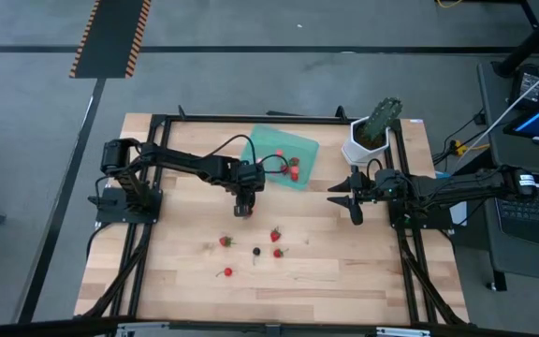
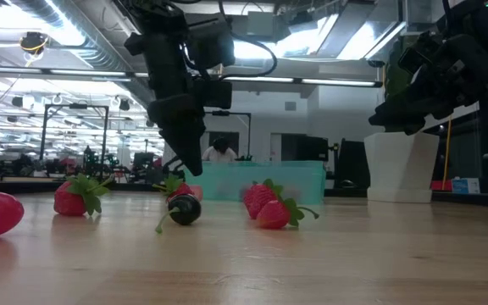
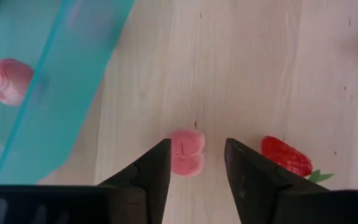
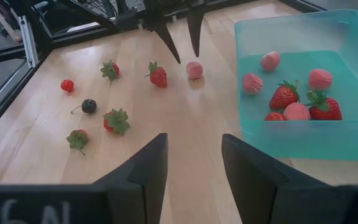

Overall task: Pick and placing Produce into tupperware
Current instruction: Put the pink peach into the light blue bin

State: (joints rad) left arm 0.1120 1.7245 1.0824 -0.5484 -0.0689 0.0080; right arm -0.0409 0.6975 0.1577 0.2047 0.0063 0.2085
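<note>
Lying on the bare wood just outside the tupperware (image 4: 303, 74), a pale pink berry (image 3: 187, 152) sat directly below the left gripper (image 3: 196, 163), whose two dark fingers were spread apart with the berry in the gap's line and not pinched; from the right wrist view the same fingertips hung above the pink piece (image 4: 194, 70) without touching it. Just beside it on the table lay a red strawberry (image 3: 286, 156) with a bit of green top. Inside the teal container rested several pieces: pale pink ones (image 4: 269, 61) and red strawberries (image 4: 283, 96) with green caps, gathered toward one side.

Farther out on the table the remaining produce was scattered: a strawberry (image 4: 158, 76) near the pink berry, another (image 4: 110, 70) beyond it, a small round red piece (image 4: 68, 85), a dark blackish berry (image 4: 89, 106) with a stem, and two more strawberries (image 4: 115, 121) with leafy tops nearer the right arm. The low view showed the dark berry (image 2: 185, 209) between red ones.

The right gripper (image 1: 349, 198) hovered over the table's right part, near the white pot (image 1: 363, 148) with its green plant, fingers parted and holding nothing.
</note>
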